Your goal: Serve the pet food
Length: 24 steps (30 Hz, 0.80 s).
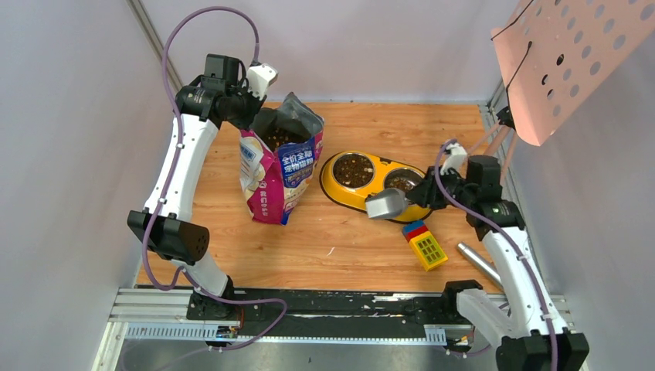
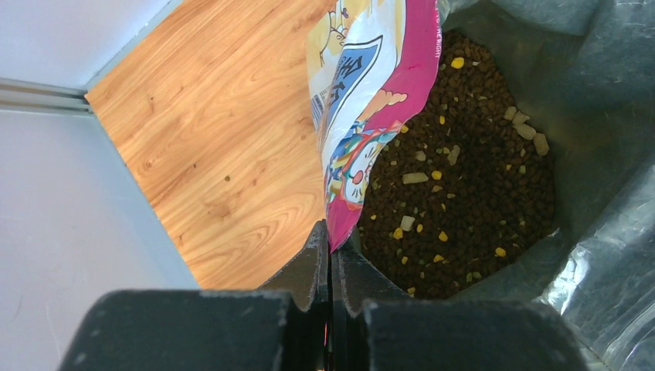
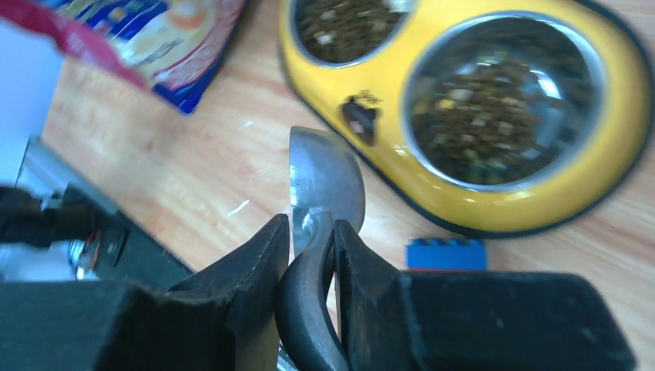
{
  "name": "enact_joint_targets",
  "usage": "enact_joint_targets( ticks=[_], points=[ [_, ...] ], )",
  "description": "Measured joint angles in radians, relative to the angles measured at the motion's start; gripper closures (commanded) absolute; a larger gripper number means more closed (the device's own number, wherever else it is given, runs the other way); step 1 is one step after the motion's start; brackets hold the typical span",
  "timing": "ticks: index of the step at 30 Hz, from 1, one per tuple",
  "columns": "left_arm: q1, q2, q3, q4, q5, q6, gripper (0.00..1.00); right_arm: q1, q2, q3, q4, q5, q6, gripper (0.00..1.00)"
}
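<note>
Pet food (image 1: 354,170) is seen in both bowls of the feeder (image 1: 332,188), so serving is judged nearly done. More is kept in the bag (image 1: 278,178), whose rim is pinched by the left tool (image 2: 330,243). The scoop (image 1: 385,205), seemingly empty, is gripped by the right tool (image 3: 313,228).

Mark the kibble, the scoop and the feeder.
kibble (image 2: 463,185), left wrist view, on the middle of the brown pile.
scoop (image 3: 326,174), right wrist view, on its metal bowl.
feeder (image 3: 402,164), right wrist view, on its yellow wall.
</note>
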Motion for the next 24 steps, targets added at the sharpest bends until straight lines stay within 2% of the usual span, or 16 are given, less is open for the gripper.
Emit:
enact_joint_targets(
  ticks=[4, 9, 18, 24],
  points=[
    [0.000, 0.000, 0.000, 0.001, 0.001, -0.005, 1.00, 0.171, 0.084, 0.087, 0.000, -0.039, -0.013, 1.00],
    [0.000, 0.000, 0.000, 0.002, 0.004, -0.027, 1.00, 0.287, 0.216, 0.337, 0.017, -0.098, 0.027, 1.00],
    [0.002, 0.000, 0.000, 0.003, 0.047, -0.102, 1.00, 0.335, 0.484, 0.864, 0.109, -0.154, 0.174, 1.00],
    [0.004, 0.000, 0.000, 0.010, 0.094, -0.156, 1.00, 0.364, 0.658, 1.090, 0.121, -0.125, 0.165, 1.00]
  ],
)
